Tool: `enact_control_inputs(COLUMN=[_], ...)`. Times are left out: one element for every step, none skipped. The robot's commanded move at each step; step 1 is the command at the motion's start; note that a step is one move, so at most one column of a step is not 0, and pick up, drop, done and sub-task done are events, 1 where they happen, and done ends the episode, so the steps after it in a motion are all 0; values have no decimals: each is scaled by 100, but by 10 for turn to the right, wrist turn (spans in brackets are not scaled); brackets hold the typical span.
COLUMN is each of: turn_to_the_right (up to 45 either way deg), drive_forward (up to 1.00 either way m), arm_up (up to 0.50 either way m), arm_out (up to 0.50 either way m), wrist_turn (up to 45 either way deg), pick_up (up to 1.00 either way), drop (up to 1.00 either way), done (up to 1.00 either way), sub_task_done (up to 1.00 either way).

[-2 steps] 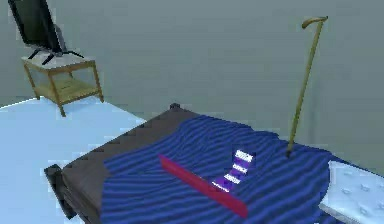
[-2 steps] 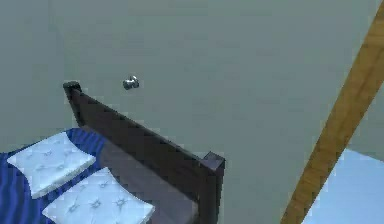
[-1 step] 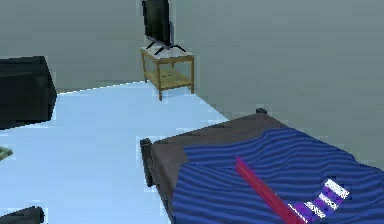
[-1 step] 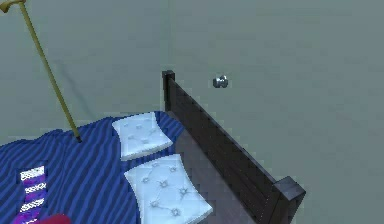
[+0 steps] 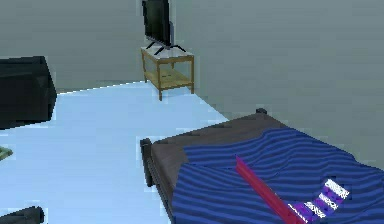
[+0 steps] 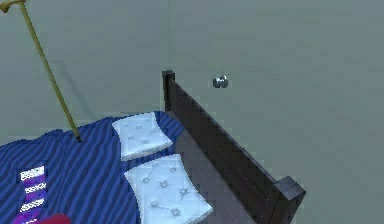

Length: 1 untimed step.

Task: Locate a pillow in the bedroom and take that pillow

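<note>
Two white tufted pillows lie on the bed in the arm side view: one pillow point(image 6: 140, 135) farther out near the headboard's far end, the other pillow point(image 6: 168, 190) nearer, by the bottom edge. Both rest on the blue striped cover point(image 6: 80, 165), against the dark wooden headboard point(image 6: 215, 135). In the forward view the same bed point(image 5: 270, 165) fills the lower right, with its dark wooden end board point(image 5: 165, 160) and a red band point(image 5: 262, 188) across the cover.
A TV point(image 5: 158, 22) stands on a small wooden table point(image 5: 168, 70) by the far wall. A dark bulky piece of furniture point(image 5: 25, 90) is at the left. Pale floor point(image 5: 100, 130) lies between them. A thin yellow pole point(image 6: 50, 70) rises from the bed. A small round fixture point(image 6: 221, 82) is on the wall.
</note>
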Motion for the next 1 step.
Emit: enact_control_inputs(turn_to_the_right=[0], drive_forward=[0], arm_up=[16], arm_out=[0], wrist_turn=[0], pick_up=[0], drop=[0], done=[0], sub_task_done=[0])
